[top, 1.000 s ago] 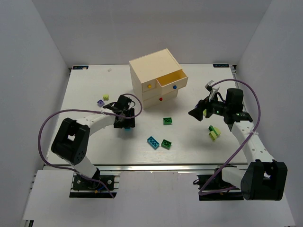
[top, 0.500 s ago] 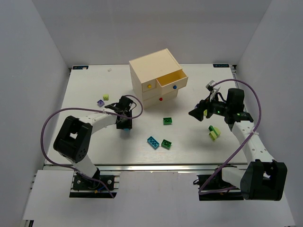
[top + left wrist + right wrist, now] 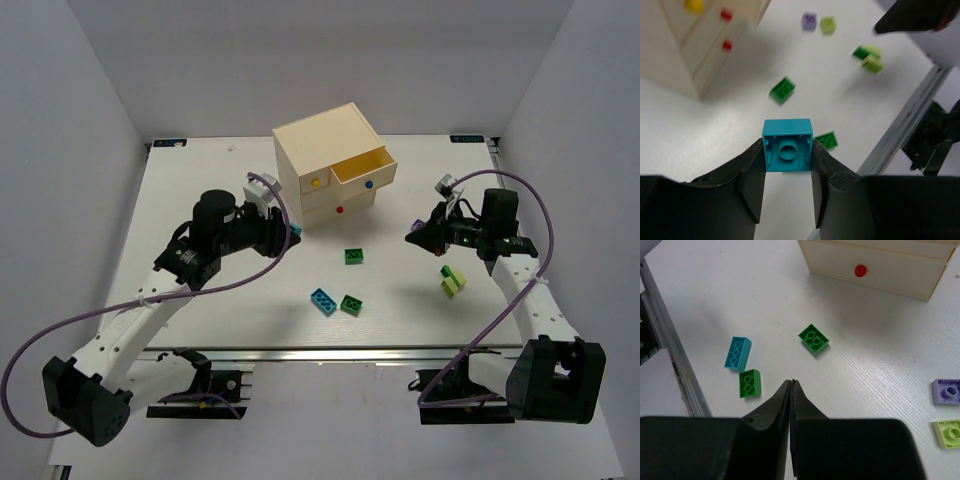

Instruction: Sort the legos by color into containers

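Top view: one chest (image 3: 335, 165), its blue-knob drawer (image 3: 365, 172) pulled out. Near it lie two green bricks (image 3: 353, 257), one teal brick (image 3: 322, 300) and a yellow-green stack (image 3: 452, 281) too small to count.

Left wrist: the left gripper (image 3: 787, 150) clamps a second teal piece (image 3: 787, 145) above the table (image 3: 715, 130).

Right wrist: the right gripper (image 3: 791, 386) is pinched together and empty. The frame edge cuts off one purple brick (image 3: 949, 391) and one lime brick (image 3: 950, 432).

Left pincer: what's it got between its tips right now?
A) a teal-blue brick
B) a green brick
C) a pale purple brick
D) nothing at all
A: the left wrist view shows a teal-blue brick clamped between the two fingers of the left pincer, its hollow underside facing the camera.
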Controlling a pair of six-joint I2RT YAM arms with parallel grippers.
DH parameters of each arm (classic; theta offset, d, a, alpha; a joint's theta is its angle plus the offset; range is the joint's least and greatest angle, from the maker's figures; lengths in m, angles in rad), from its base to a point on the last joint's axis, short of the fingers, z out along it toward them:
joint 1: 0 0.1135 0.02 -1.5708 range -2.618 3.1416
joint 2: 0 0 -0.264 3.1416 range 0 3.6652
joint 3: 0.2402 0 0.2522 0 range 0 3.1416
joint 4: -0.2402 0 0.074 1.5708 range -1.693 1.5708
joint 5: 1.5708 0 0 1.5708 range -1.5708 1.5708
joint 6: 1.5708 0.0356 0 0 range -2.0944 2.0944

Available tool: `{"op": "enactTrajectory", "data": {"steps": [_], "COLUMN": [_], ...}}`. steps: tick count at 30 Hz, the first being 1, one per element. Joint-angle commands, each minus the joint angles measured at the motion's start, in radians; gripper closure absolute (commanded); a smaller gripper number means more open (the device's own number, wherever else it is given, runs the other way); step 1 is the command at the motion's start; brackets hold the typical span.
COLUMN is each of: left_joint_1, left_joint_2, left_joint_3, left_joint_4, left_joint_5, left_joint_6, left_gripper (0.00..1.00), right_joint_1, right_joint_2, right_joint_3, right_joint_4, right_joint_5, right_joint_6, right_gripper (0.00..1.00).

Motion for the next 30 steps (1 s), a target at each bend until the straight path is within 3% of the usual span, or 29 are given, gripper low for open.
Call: {"op": "enactTrajectory", "data": {"steps": [1,6,10,14,23,30], "left_joint_1": [-0.001,-0.001,-0.001,-0.001,-0.001,-0.019], "left_joint_2": [0.025,0.345,0.578,0.714,0.823,0.835], "left_joint_3": [0.079,0.36,0.637,0.841,0.942,0.936], "left_joint_4": [0.147,0.172,0.099,0.062,0.026,0.011], "left_joint_5": [0.152,0.172,0.159,0.135,0.121,0.141], "left_joint_6": [0.092,0.109,0.106,0.102,0.098,0.104], "left_gripper": [1.0,1.0,1.0,0.97,0.79,0.72], "right_joint_1": [-0.003,-0.001,-0.001,-0.001,-0.001,-0.001], "right_joint_2": [-0.001,-0.015,-0.021,-0.023,-0.018,-0.017], "right_joint_3": [0.037,0.026,0.022,0.02,0.023,0.022], "right_joint_4": [-0.025,-0.008,-0.005,-0.005,-0.012,-0.014], "right_joint_5": [-0.038,-0.023,-0.01,-0.012,-0.01,-0.009], "right_joint_6": [-0.041,-0.036,-0.036,-0.036,-0.044,-0.045], "right_gripper": [0.96,0.93,0.91,0.91,0.88,0.85]}}
